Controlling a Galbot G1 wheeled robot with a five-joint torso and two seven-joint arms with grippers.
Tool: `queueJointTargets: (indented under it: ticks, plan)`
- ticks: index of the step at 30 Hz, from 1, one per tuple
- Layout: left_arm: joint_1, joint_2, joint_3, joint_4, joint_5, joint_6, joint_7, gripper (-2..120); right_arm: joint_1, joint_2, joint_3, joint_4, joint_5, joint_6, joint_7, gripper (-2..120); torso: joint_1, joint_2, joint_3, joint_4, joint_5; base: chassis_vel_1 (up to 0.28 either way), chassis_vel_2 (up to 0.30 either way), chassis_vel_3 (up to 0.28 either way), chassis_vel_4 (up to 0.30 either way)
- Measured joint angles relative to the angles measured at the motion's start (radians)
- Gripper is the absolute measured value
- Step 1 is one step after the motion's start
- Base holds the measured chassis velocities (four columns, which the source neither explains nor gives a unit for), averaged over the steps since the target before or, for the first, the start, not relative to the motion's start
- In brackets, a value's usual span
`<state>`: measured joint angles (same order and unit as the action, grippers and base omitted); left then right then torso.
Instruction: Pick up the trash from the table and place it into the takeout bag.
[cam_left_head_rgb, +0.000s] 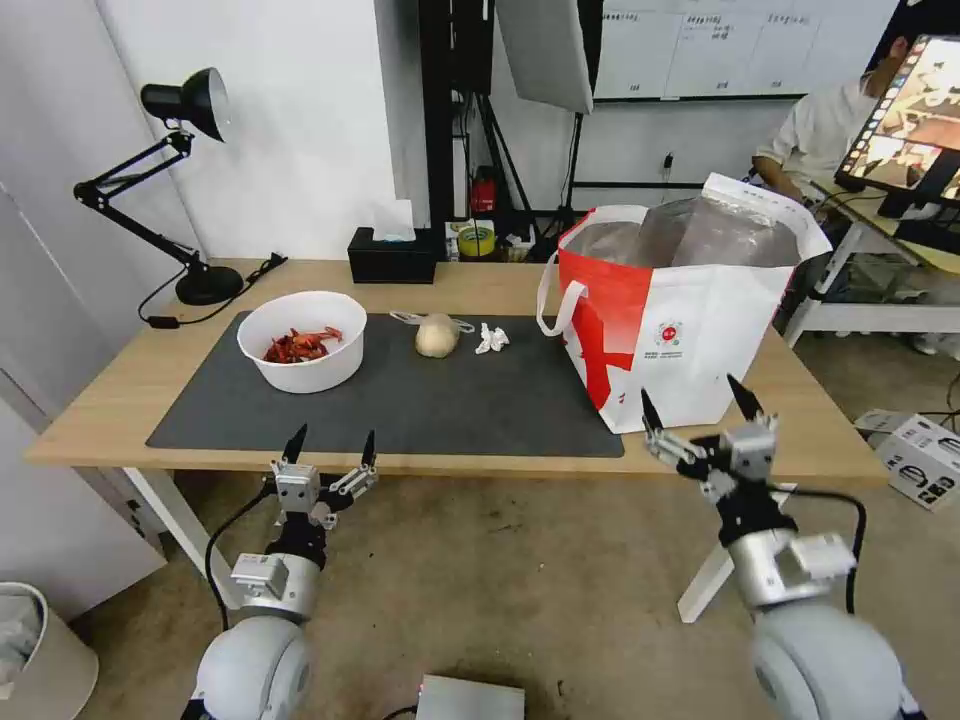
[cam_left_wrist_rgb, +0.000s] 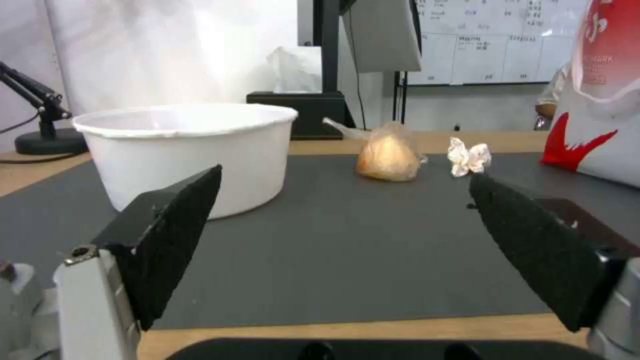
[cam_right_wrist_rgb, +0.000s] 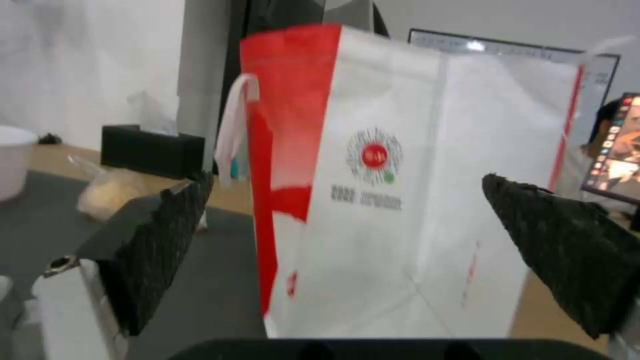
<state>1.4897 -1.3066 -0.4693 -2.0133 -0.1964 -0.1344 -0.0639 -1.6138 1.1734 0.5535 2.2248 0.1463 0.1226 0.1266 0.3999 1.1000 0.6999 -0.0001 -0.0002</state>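
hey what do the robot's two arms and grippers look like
Both arms are glossy grey-white with rounded joints and silver metal wrists. The left gripper and right gripper each have two pointed black fingers with textured pads on silver bases. A black cable loops beside each wrist.

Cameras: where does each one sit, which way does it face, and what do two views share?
Head view: high, looking down at the light wooden table; both arms show, left gripper and right gripper at its near edge, jaws open.
Left wrist view: low, facing the beige wrapped lump between its jaws.
Right wrist view: low, facing the red-and-white takeout bag.
Shared: both wrist views catch the beige wrapped lump.
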Motion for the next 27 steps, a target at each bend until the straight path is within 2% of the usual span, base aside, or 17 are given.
queueJointTargets:
  ticks: [3, 13, 18, 27]
  plan:
    - [0.007, -0.004, 0.002, -0.001, 0.000, -0.004, 0.000, 100, -0.045, 0.021, -0.001, -0.044, -0.059, 0.077, 0.000, 100, 0.000, 0.000, 0.000, 0.0000, 0.0001, 0.000, 0.000, 0.000, 0.000]
    - [0.011, -0.006, -0.003, -0.007, 0.001, -0.005, 0.000, 100, -0.082, 0.050, -0.049, -0.117, -0.089, 0.136, 0.001, 100, 0.000, 0.000, 0.000, 0.0001, 0.0001, 0.000, 0.000, 0.000, 0.000]
    - [0.014, -0.009, -0.005, -0.007, 0.001, -0.006, 0.000, 100, -0.092, 0.066, -0.088, -0.157, -0.095, 0.146, 0.032, 100, 0.000, 0.000, 0.000, 0.0001, 0.0002, 0.000, 0.000, 0.000, 0.000]
    - [0.015, -0.012, -0.009, -0.003, 0.002, -0.011, 0.000, 100, -0.094, 0.067, -0.098, -0.178, -0.101, 0.131, 0.043, 100, 0.000, 0.000, 0.000, 0.0001, 0.0001, 0.000, 0.000, 0.000, 0.000]
